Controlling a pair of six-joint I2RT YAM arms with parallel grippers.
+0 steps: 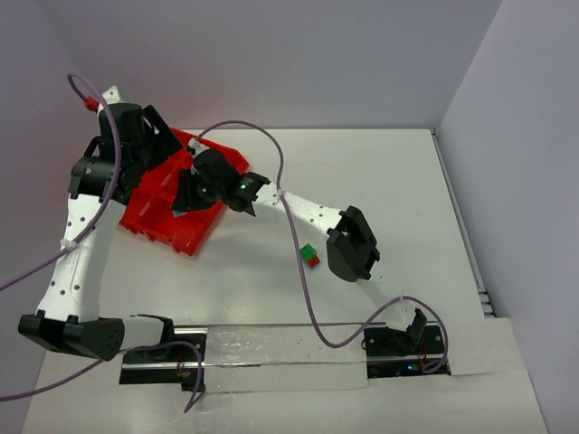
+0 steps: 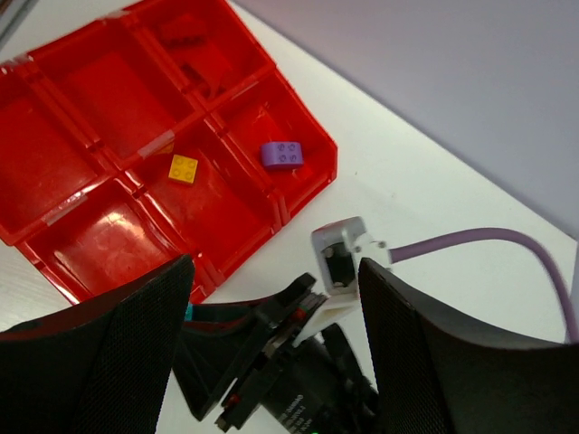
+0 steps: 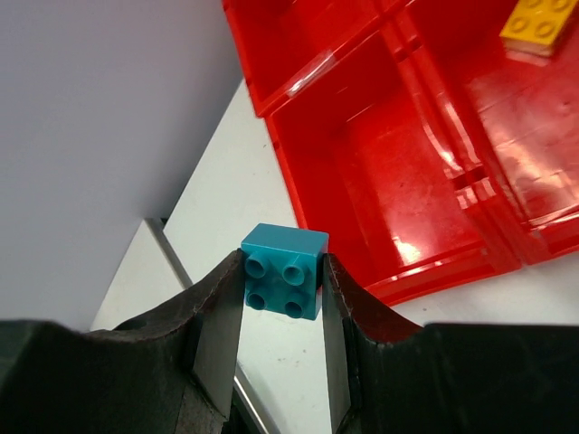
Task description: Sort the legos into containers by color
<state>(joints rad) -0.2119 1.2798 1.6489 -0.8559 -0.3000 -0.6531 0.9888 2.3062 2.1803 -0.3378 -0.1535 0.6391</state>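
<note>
The red tray lies at the table's back left. In the left wrist view the tray holds a yellow brick and a purple brick in adjoining compartments. My right gripper is shut on a cyan brick and holds it just off the tray's near edge, above the table. In the top view the right gripper hangs over the tray's near side. My left gripper is open and empty, and hovers above the right gripper. A green-on-red brick pair lies on the table.
The right arm's elbow stands just right of the brick pair. Purple cables loop over the table's middle. The yellow brick shows at the right wrist view's top right. Walls close the table at the back and on the right.
</note>
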